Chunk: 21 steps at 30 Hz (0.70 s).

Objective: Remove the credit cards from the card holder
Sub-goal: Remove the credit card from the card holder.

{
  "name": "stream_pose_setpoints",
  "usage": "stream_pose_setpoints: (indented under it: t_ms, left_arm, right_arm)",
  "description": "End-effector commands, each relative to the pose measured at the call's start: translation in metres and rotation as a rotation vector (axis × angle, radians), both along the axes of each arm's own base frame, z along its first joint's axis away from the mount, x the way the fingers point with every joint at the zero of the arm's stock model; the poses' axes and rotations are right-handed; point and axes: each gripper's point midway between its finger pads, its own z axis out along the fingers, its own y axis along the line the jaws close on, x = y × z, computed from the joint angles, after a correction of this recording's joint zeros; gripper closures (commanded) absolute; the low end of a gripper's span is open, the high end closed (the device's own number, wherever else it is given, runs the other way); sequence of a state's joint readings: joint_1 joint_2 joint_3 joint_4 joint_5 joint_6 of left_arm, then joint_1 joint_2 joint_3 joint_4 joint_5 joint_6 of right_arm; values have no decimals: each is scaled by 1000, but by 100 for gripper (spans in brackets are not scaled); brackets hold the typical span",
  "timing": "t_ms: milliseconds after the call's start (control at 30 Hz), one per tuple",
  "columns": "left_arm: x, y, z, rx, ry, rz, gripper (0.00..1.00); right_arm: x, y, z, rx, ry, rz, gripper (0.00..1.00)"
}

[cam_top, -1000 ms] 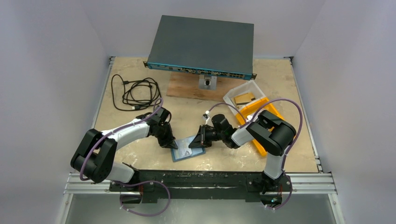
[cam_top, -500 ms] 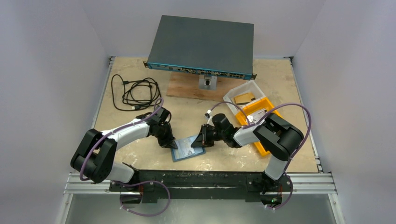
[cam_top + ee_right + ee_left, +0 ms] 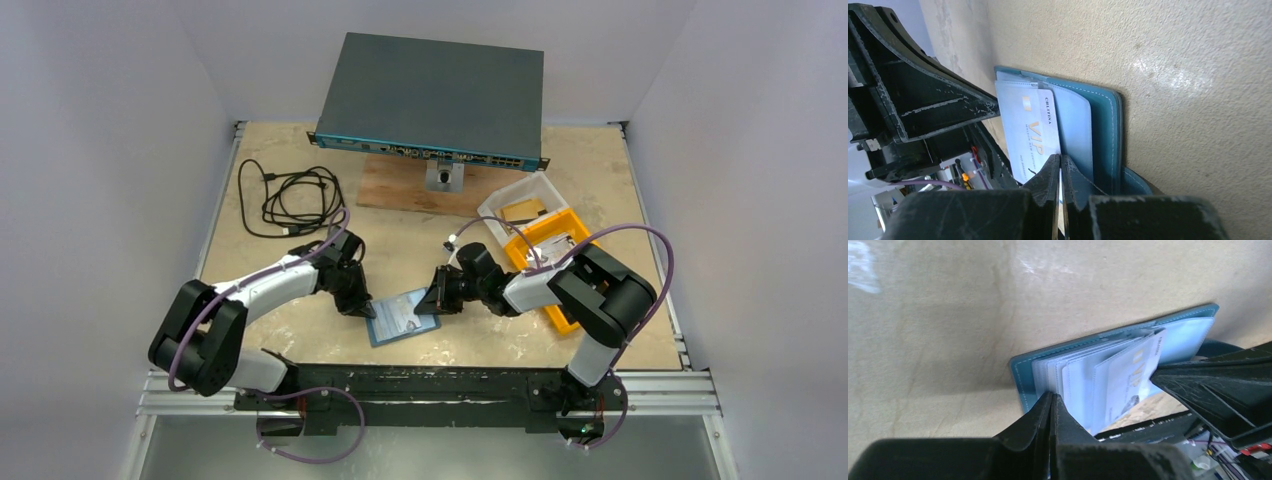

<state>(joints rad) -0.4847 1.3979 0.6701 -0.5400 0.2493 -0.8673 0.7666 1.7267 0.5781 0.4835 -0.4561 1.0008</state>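
Credit cards (image 3: 1083,385) sit in the clear pockets of the blue card holder (image 3: 403,320). The card holder lies open and flat on the tan table (image 3: 300,160), close to the near edge, in the middle between the two arms.

The left gripper (image 3: 368,309) comes in from the left. Its two fingers are pressed tight together, with nothing between them. Their tip rests on the left end of the pockets.

The right gripper (image 3: 1058,159) comes in from the right. Its fingers are pressed together too. They sit right at the edge of a pale VIP card (image 3: 1035,135) with gold letters. This card sticks out past the other pockets and tilts up a bit. I cannot tell if the fingers pinch the card or only touch it.

Far back, a flat grey box (image 3: 435,95) stands tipped up over a wooden board (image 3: 400,190). A black cable (image 3: 290,200) lies curled at the far left. On the right, a clear tub (image 3: 520,205) holds a brown card, and an orange bin (image 3: 555,235) sits just beside it.
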Motion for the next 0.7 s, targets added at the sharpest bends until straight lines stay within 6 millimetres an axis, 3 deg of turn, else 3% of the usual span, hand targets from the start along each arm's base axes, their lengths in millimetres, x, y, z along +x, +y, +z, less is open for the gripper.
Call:
stream_pose_setpoints:
  t_ms: [0, 200, 333, 400, 533, 667]
  left_arm:
    - [1, 21, 1, 101, -46, -40, 100]
    - [9, -3, 42, -2, -143, -96, 87]
    - [11, -23, 57, -46, -176, -134, 85]
    - [11, -32, 56, -66, -177, -148, 85]
    - [10, -40, 35, -53, -128, -160, 100]
    - [7, -38, 9, -20, -75, -153, 100]
  right_arm:
    - [4, -4, -5, -25, -27, -9, 100]
    - [6, -5, -4, -36, -36, -15, 100]
    - [7, -4, -4, -36, -33, -14, 100]
    - [7, -3, -4, -34, -34, -13, 100]
    - [7, -3, -3, -35, -34, -9, 100]
    - [5, -2, 3, -16, -44, 5, 100]
